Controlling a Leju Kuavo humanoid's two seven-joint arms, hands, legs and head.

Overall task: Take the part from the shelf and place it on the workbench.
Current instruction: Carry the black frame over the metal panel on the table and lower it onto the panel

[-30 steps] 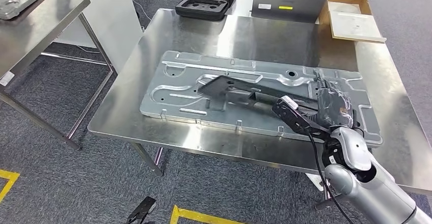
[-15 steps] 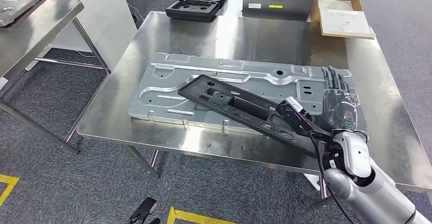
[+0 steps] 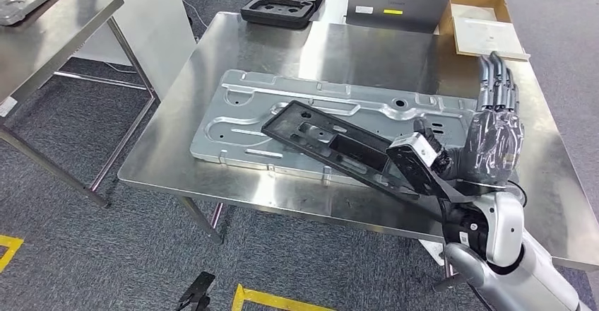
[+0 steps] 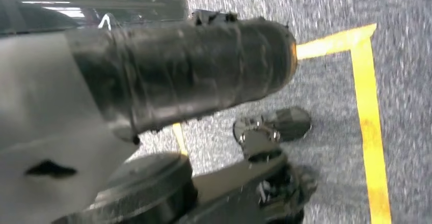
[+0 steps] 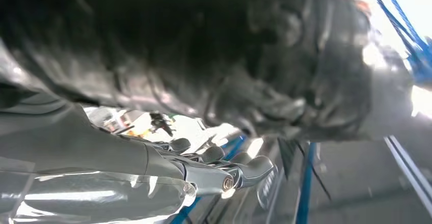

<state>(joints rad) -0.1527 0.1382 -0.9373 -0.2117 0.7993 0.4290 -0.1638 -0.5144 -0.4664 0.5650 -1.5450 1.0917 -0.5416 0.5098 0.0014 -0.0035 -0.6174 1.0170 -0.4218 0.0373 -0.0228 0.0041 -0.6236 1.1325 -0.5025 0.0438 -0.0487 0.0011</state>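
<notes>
Right robot hand point(image 3: 494, 138) open, fingers straight, holding nothing. Black part point(image 3: 339, 147) lies just left of it on the grey panel point(image 3: 240, 109), desk point(image 3: 353, 49). Advise withdrawing upward, avoiding nudges.

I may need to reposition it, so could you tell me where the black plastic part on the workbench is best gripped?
Grip the long black part across one long edge near its middle, coming from above on the front side. It lies flat on the stamped metal panel, long and narrow, so a mid-length hold should balance it. The right robot hand stands open beside its near end.
</notes>
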